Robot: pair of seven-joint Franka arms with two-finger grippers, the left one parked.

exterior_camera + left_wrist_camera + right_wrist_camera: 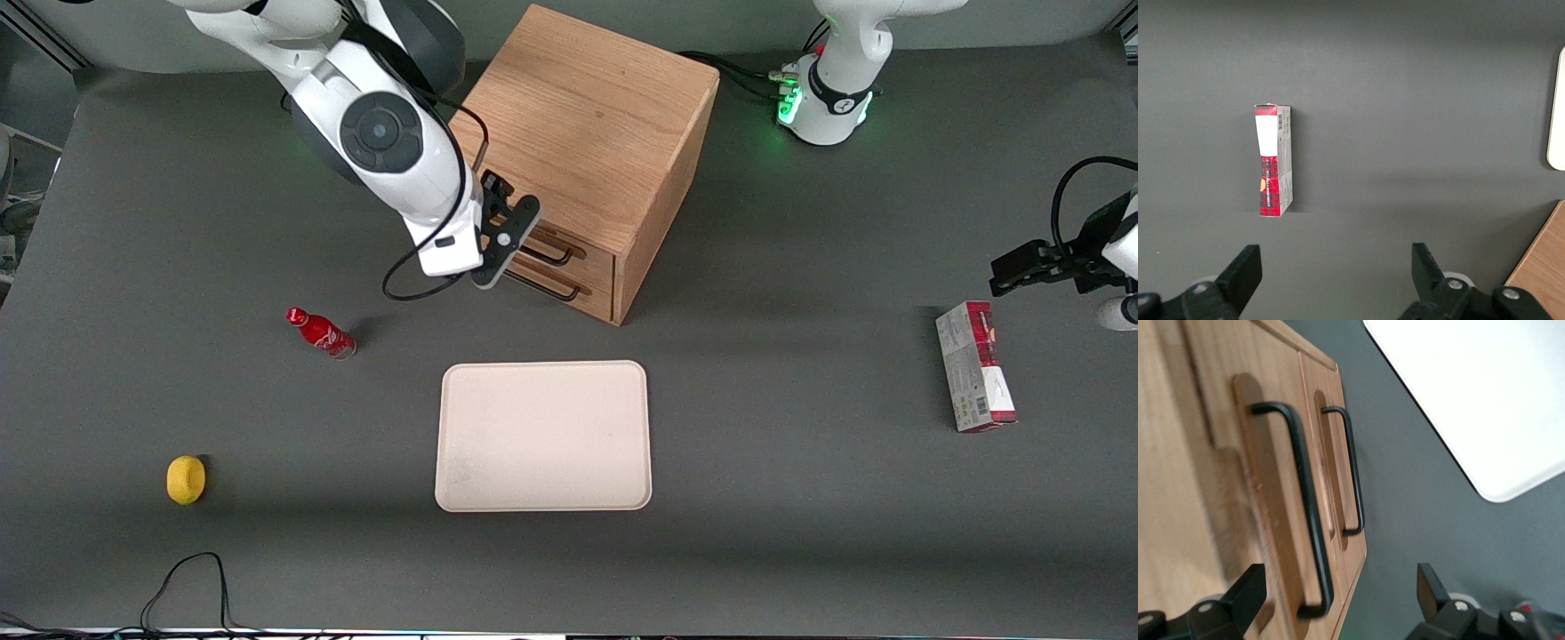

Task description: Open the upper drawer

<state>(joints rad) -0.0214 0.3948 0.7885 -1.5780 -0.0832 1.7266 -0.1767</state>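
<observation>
The wooden cabinet (582, 107) stands on the table, its two drawers facing the front camera at an angle. The upper drawer (594, 258) has a thin black bar handle (553, 254), and the bottom drawer (594, 298) lies just below it. Both fronts look flush and shut. My right gripper (508, 238) is open, close in front of the upper drawer at the end of its handle. In the right wrist view the upper handle (1306, 513) runs in between the open fingers (1248, 590) of the gripper (1339, 588) without touching them. The bottom handle (1353, 473) lies beside it.
A beige tray (542, 378) lies nearer the front camera than the cabinet. A red bottle (320, 332) and a yellow lemon (186, 479) lie toward the working arm's end. A red and white box (975, 366) lies toward the parked arm's end and shows in the left wrist view (1274, 160).
</observation>
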